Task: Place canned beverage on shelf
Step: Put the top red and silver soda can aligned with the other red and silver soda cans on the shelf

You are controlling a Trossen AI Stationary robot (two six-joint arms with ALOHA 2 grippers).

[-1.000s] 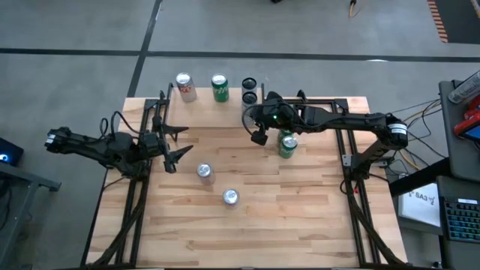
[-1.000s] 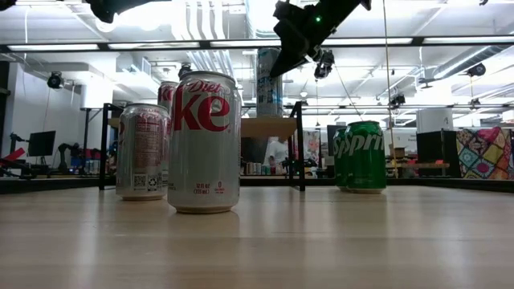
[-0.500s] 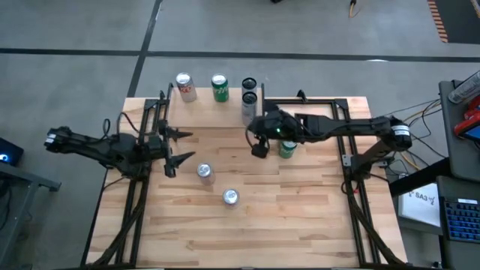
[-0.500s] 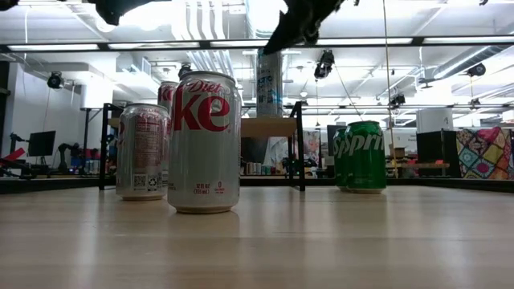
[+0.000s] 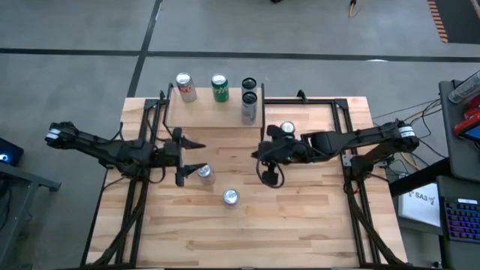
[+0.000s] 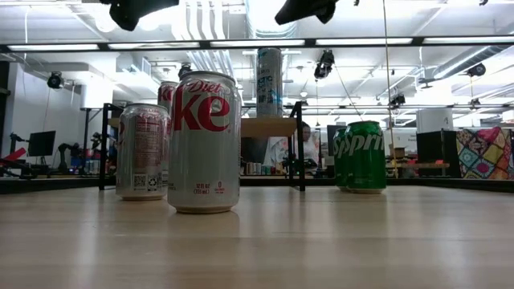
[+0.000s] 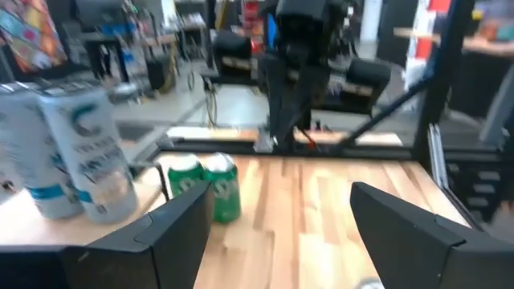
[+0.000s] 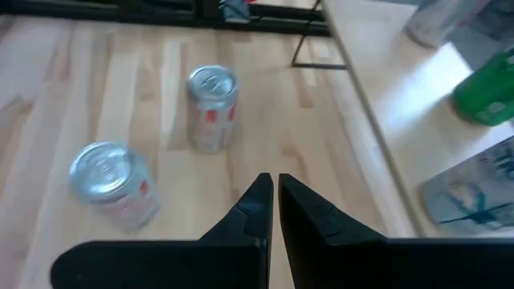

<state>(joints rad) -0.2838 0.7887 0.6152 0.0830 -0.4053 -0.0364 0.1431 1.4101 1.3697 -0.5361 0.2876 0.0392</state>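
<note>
My left tool (image 5: 182, 155) hangs over the left part of the light wooden counter (image 5: 300, 217), fingers spread wide and pinching nothing, just beside a silver-and-red soda can (image 5: 204, 173) standing on the boards. A second silver Diet Coke can (image 5: 231, 197) stands a little nearer the front edge. At the back of the counter sits the small raised light-wood shelf on thin black legs (image 5: 202, 114), and it carries 4 cans: a silver-and-red can (image 5: 185, 87) at its left, a green Sprite can (image 5: 220, 88) next, then a dark-topped can (image 5: 249, 83) with a tall pale silver-blue can (image 5: 249, 106) in front of it. Right of the shelf, my right tool (image 5: 270, 174) hovers above the middle of the counter with its fingers pressed together, empty. Another green Sprite can (image 5: 286, 133) stands on the counter behind that arm's wrist, partly hidden by it, well apart from the shelf's cans.
</note>
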